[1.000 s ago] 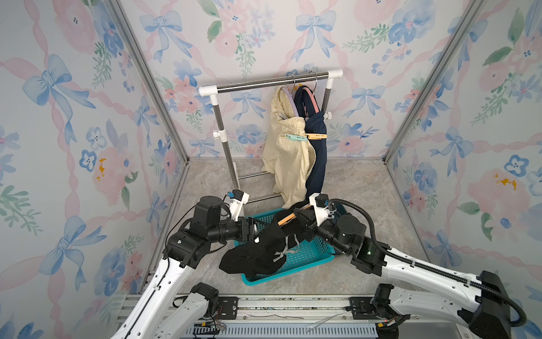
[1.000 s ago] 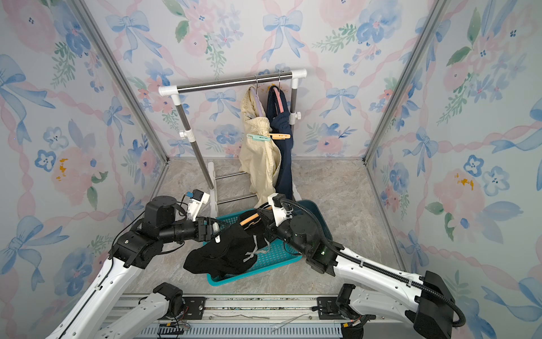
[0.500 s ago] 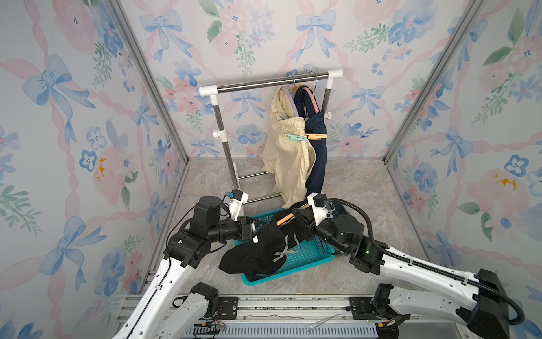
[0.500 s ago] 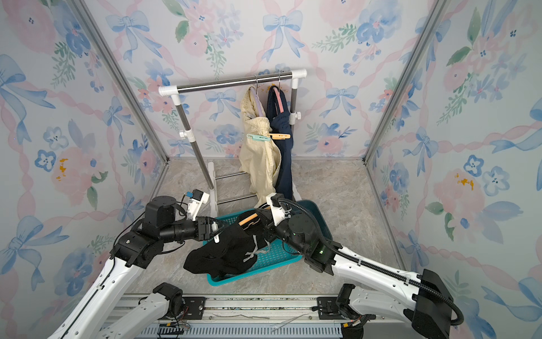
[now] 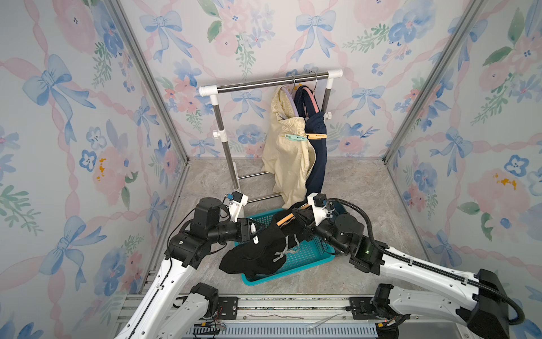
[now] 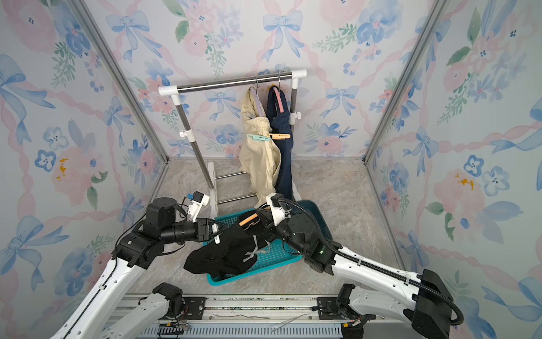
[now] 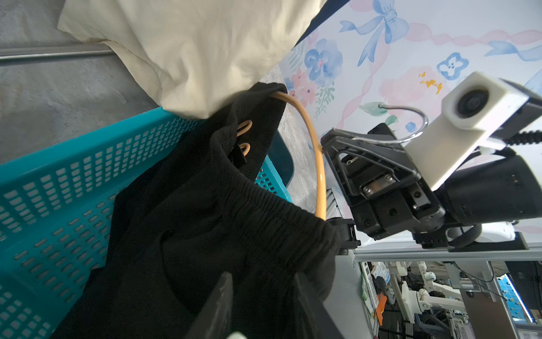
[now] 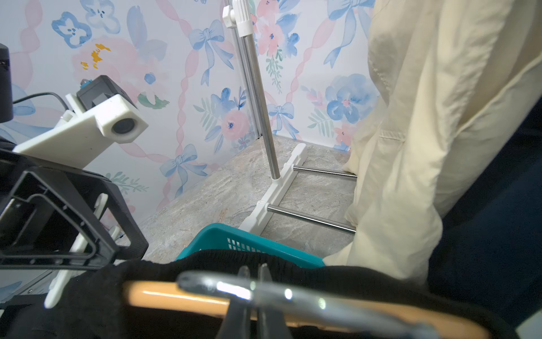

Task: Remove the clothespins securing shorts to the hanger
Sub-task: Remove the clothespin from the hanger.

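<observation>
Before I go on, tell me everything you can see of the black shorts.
The black shorts look like soft fabric, with a ribbed elastic waistband and pale grey drawstrings. The waist hangs on an orange hanger, whose metal hook the right gripper pinches shut. The legs slump into the teal basket and spill out past its rim. A white clothespin sits at the waist edge inside the left gripper; whether it is gripped is unclear.

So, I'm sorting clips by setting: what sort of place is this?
Probably a robot test booth staged as a laundry corner: floral wallpaper panels in aluminium framing, a small garment rack hung with shorts, a teal laundry basket.
</observation>
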